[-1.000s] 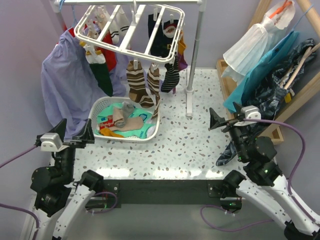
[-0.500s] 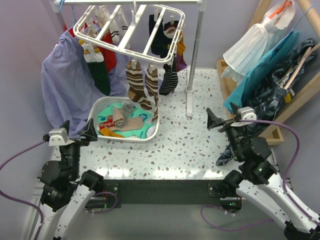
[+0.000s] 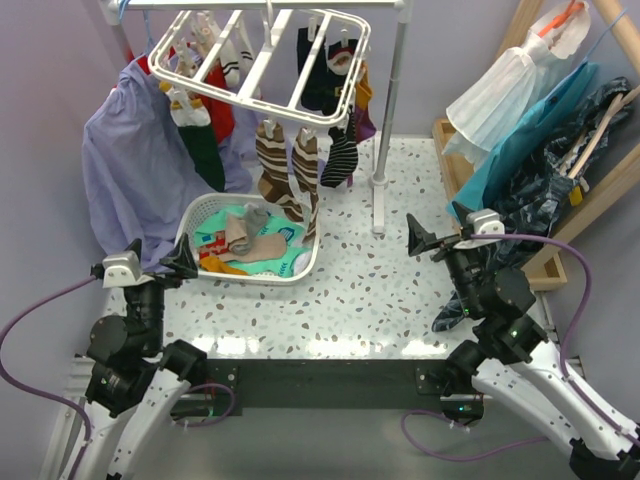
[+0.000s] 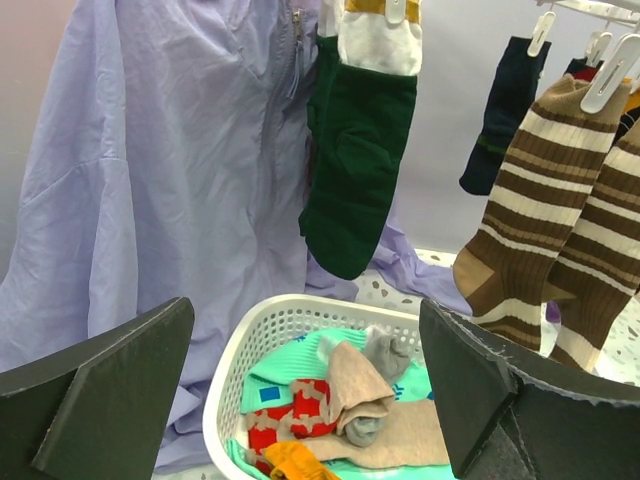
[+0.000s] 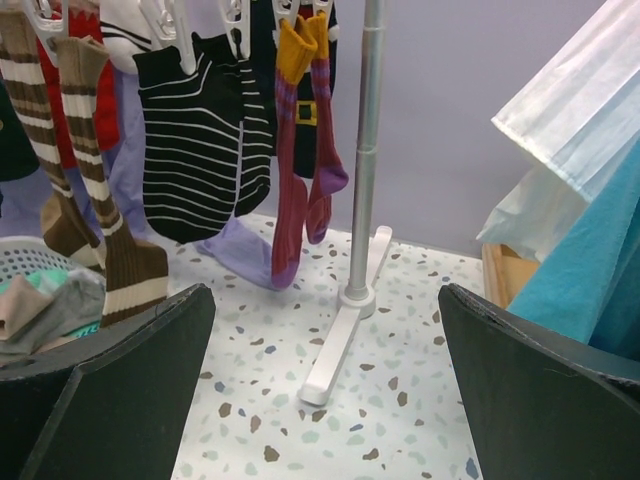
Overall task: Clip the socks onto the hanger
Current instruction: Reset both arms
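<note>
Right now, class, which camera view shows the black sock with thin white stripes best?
The right wrist view: the black striped sock hangs close and whole, clipped at its top. The top external view shows it small, beneath the hanger. The left wrist view does not show it.

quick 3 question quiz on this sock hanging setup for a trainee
1. True or false: the white slotted plastic laundry basket is empty.
2. The left gripper and right gripper are: A both open, B both shut, C one holding a sock.
3. In the left wrist view, what is the main colour of the sock that overlaps the lavender fabric shirt?
Key: 1 false, loose fabric socks lie in it; 2 A; 3 it is a dark green sock.
</note>
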